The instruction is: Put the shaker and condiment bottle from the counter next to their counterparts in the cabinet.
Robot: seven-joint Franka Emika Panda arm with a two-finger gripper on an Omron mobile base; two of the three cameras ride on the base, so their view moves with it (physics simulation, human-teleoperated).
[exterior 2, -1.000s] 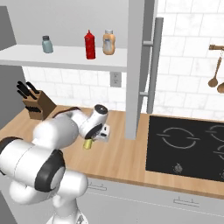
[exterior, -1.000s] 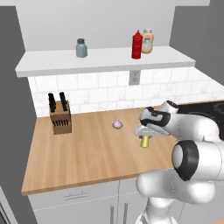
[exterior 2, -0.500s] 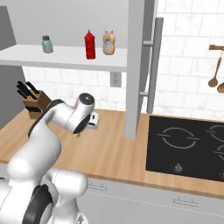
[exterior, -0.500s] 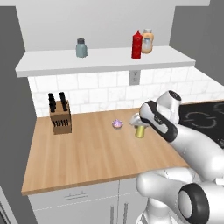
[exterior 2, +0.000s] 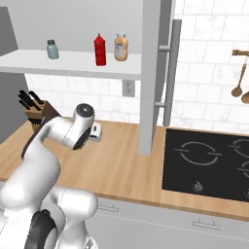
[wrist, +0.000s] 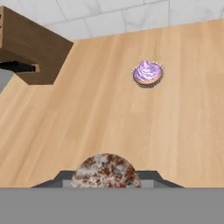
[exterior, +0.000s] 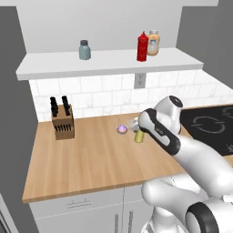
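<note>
My gripper (exterior: 137, 129) is shut on the small olive-yellow shaker (exterior: 139, 136), which hangs low over the wooden counter (exterior: 91, 159), just right of a cupcake. In the hand view the shaker's speckled cap (wrist: 105, 170) sits between the dark fingertips of the gripper (wrist: 105, 178). The red condiment bottle (exterior: 143, 47) (exterior 2: 100, 49) stands on the white cabinet shelf (exterior: 109, 63) (exterior 2: 73, 65), beside the orange-tan bottle (exterior: 154, 43) (exterior 2: 120, 47). A grey-teal shaker (exterior: 84, 50) (exterior 2: 52, 49) stands further left on that shelf.
A purple-frosted cupcake (exterior: 122, 129) (wrist: 148, 73) sits on the counter near the tiled wall. A knife block (exterior: 62, 124) (exterior 2: 36, 109) (wrist: 30, 48) stands at the back left. A black cooktop (exterior: 209, 125) (exterior 2: 209, 160) lies to the right, beyond a grey upright panel (exterior 2: 151, 78).
The arm has swung up and back toward the wall with the shaker in its grip. The shaker has moved left, closer to the cupcake.
</note>
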